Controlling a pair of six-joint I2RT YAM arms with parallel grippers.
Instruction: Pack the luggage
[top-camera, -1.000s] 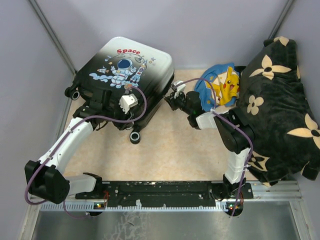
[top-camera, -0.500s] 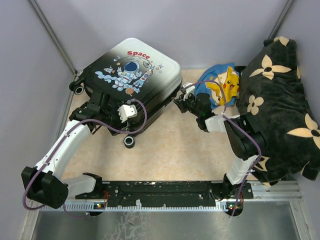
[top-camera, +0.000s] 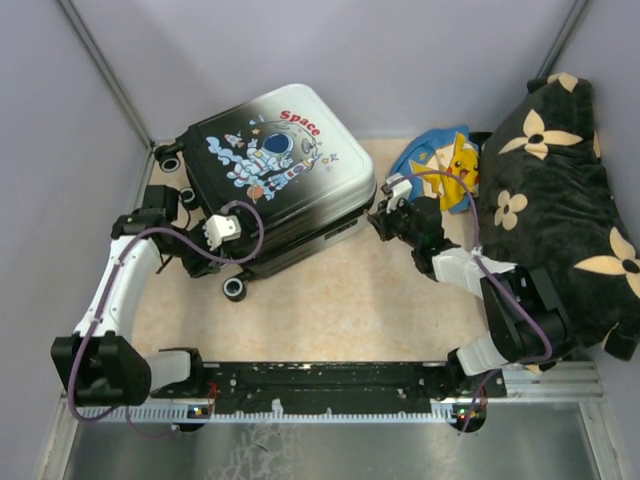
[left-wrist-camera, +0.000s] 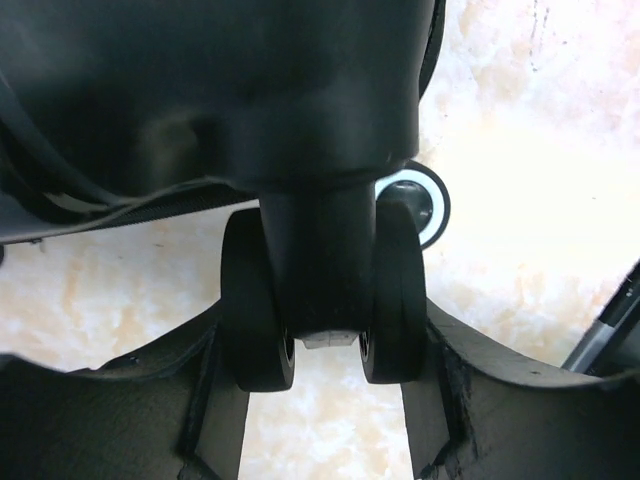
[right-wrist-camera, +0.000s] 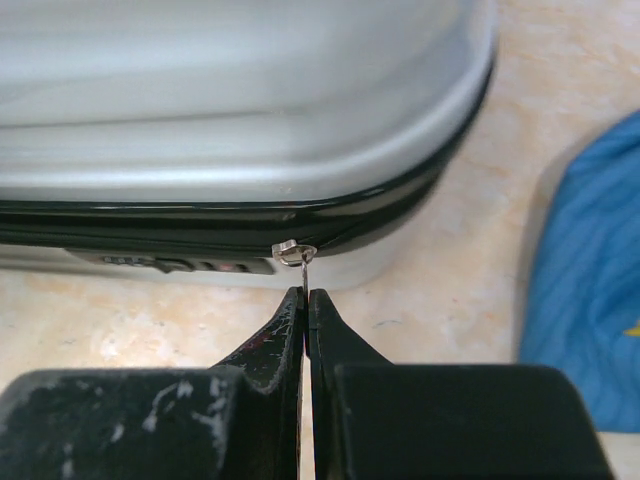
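The luggage, a closed hard-shell suitcase with an astronaut print, lies flat at the back left. My left gripper is at its near-left corner, its fingers pressed against both sides of a black double wheel. My right gripper is at the luggage's right edge, shut on the small metal zipper pull that hangs from the black zipper line. In the right wrist view the pale shell fills the top.
A blue cloth with a yellow cartoon figure lies just right of my right gripper and shows in the right wrist view. A big black flower-patterned cushion fills the right side. Another luggage wheel sticks out in front. Grey walls stand close behind.
The luggage has turned clockwise and shifted right. My left gripper swung left and nearer with the wheel. My right gripper moved right and nearer with the zipper pull.
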